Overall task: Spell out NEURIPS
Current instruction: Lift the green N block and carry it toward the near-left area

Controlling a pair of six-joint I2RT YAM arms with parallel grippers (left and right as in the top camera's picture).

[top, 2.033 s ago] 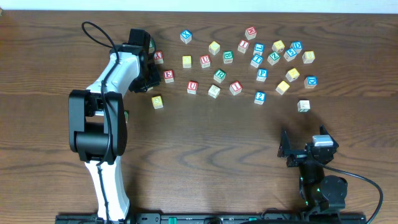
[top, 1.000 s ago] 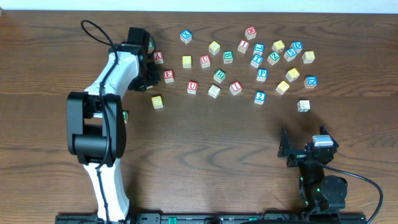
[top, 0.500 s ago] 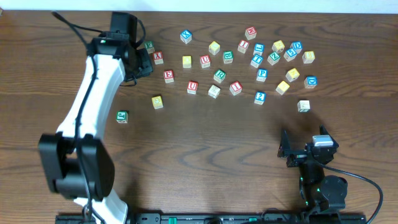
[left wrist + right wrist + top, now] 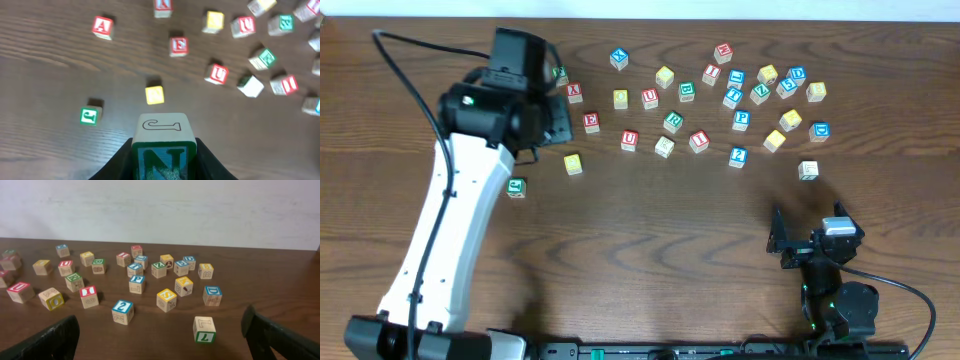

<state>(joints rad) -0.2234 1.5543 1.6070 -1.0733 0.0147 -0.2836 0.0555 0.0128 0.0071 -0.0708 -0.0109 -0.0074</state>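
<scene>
My left gripper is shut on the green N cube and holds it above the table. In the overhead view that gripper hides the cube. On the wood lie the red E, red U, green R, red I and blue P. Several yellow-faced cubes show, and the one between the blue 2 and the blue D is the S. My right gripper stands open at the front right with nothing between its fingers.
More letter cubes are scattered across the back right. A green cube, a yellow cube and a red A lie near the left arm. A green-faced cube sits just ahead of the right gripper.
The left arm has risen and swung up from the back-left cubes with the N cube in its jaws. This uncovers the green cube at the left. The right arm has not moved.
</scene>
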